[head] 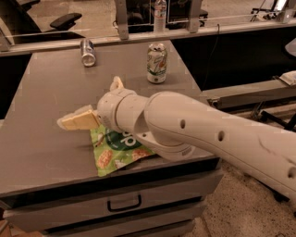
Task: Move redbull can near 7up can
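Observation:
The redbull can [87, 52], slim and silver, lies on its side at the far left of the grey table [41, 102]. The 7up can [157, 63], white and green, stands upright at the far right of the table, well apart from the slim can. My gripper [89, 102] hangs over the middle of the table, nearer than both cans. It is open and empty, with one finger [78, 120] pointing left and the other [116, 83] pointing toward the back.
A green snack bag [118, 150] lies flat near the table's front edge, partly under my arm. Drawers [122, 203] sit below the table top. A clear bottle [159, 9] and office chairs stand behind the table.

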`<state>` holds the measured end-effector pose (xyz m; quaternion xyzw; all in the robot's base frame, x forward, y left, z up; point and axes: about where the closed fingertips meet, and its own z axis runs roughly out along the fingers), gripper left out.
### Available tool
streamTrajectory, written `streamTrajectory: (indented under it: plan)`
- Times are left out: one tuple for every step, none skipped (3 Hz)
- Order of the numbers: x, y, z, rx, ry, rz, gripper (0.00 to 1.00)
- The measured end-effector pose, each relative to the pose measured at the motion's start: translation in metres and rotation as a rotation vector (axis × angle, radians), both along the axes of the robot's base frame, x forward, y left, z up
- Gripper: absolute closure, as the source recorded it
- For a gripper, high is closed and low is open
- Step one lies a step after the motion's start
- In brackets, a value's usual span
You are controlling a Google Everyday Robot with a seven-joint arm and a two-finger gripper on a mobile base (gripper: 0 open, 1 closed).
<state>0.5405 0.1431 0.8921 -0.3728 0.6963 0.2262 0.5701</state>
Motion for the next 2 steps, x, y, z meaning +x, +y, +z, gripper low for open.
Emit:
streamTrajectory:
  plan:
    - [0.03,0.022,-0.011,-0.001,-0.005,-0.079,0.0]
    - [0.045,0.026,-0.008,-0.009,-0.033,-0.146,0.0]
